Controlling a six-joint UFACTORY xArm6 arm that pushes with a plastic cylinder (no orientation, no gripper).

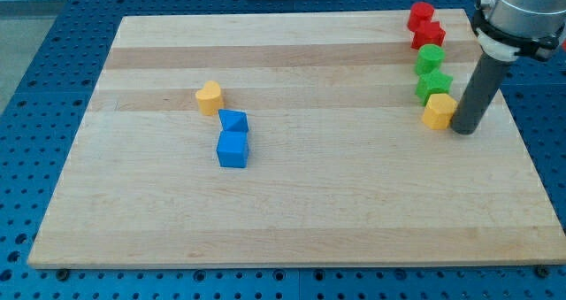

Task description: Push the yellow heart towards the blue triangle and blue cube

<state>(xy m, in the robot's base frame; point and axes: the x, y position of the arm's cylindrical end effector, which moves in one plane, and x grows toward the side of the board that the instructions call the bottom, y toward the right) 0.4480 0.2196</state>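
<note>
The yellow heart (210, 96) lies left of the board's middle, just above and left of the blue triangle (233, 120). The blue cube (233, 149) sits directly below the triangle and touches it. The heart stands very close to the triangle's upper left corner; I cannot tell if they touch. My tip (463, 129) is far off at the view's right, right beside a yellow block (439, 111).
A column of blocks runs down the right side: two red blocks (422, 16) (429, 34) at the top, two green blocks (431, 58) (433, 84) below them, then the yellow block. The wooden board (354, 203) lies on a blue perforated table.
</note>
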